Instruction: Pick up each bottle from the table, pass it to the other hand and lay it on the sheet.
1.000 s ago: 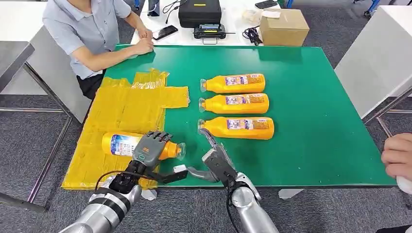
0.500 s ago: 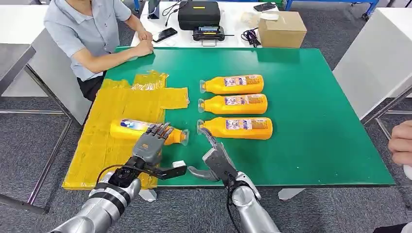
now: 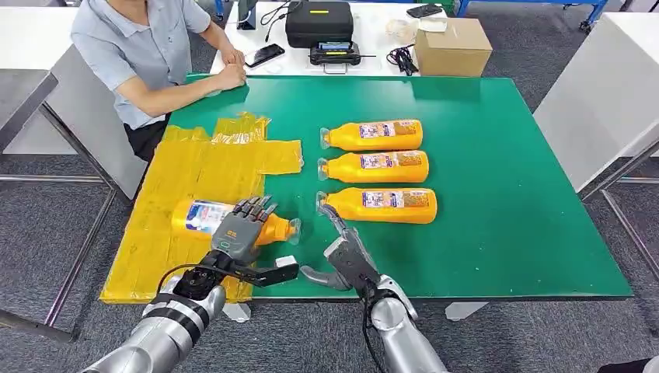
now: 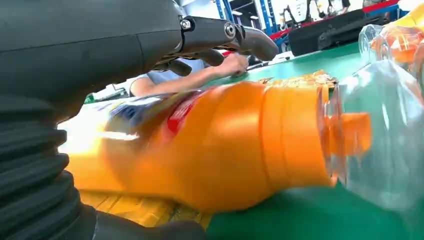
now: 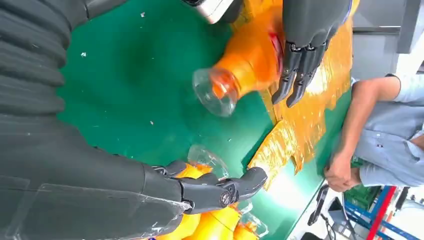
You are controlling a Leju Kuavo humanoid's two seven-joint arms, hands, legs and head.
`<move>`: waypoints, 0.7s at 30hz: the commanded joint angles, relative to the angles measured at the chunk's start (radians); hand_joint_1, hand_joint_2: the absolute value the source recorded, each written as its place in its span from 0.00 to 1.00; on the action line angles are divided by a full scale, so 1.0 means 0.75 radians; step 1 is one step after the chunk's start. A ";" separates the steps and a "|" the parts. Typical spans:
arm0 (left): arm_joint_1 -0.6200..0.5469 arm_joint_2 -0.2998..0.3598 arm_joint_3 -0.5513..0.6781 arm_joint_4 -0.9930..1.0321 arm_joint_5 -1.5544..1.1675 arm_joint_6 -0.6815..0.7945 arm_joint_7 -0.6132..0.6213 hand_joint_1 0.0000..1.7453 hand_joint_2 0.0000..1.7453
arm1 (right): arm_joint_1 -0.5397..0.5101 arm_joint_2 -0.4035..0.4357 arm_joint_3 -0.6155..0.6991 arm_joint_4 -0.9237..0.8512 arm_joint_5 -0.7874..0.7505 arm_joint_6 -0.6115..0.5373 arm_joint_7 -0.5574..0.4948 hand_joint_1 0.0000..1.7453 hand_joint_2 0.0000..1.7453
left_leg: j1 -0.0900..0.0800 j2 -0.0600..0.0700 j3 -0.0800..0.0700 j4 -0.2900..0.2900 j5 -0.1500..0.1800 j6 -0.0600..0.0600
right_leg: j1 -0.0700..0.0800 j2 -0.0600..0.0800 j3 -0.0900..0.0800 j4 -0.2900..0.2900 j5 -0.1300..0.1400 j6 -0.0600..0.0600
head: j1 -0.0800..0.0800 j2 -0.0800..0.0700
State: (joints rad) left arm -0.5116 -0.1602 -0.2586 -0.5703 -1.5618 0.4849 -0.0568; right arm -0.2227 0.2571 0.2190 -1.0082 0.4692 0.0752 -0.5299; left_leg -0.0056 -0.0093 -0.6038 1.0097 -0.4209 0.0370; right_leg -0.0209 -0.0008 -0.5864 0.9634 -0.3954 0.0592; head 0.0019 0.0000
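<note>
Laying an orange bottle (image 3: 225,220) on the yellow sheet (image 3: 194,186), left hand (image 3: 237,233) draped over it, fingers open. Cap end overhanging the green worktop (image 3: 497,194); could roll off the sheet once released. Right hand (image 3: 342,249) open, empty. Label print too blurred to read.

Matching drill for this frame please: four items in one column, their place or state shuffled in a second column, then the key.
1. bottle under the left robot hand
2. right robot hand
3. cardboard box
4. yellow sheet

A. on the white table beyond the green one
B. spread over the green table's left part
C. lying on its side, body on the sheet, cap end over green
D. open, holding nothing, near the front edge

Pairs: 1-C, 2-D, 3-A, 4-B
</note>
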 commanded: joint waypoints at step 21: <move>0.281 -0.166 0.162 -0.675 0.461 -0.270 -0.275 0.00 1.00 | 0.061 -0.022 -0.008 -0.122 0.058 -0.027 0.019 0.00 1.00 | 0.001 0.003 -0.004 0.002 -0.003 -0.002 | 0.001 0.001 -0.006 0.001 -0.002 -0.002 | -0.001 0.000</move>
State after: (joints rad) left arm -0.3742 -0.2288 -0.1633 -0.8184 -1.2860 0.2987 -0.2514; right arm -0.1836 0.2567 0.2159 -1.0739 0.4875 0.0553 -0.5352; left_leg -0.0063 -0.0049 -0.6081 1.0101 -0.4213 0.0371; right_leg -0.0212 0.0010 -0.5931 0.9634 -0.3950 0.0599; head 0.0015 0.0000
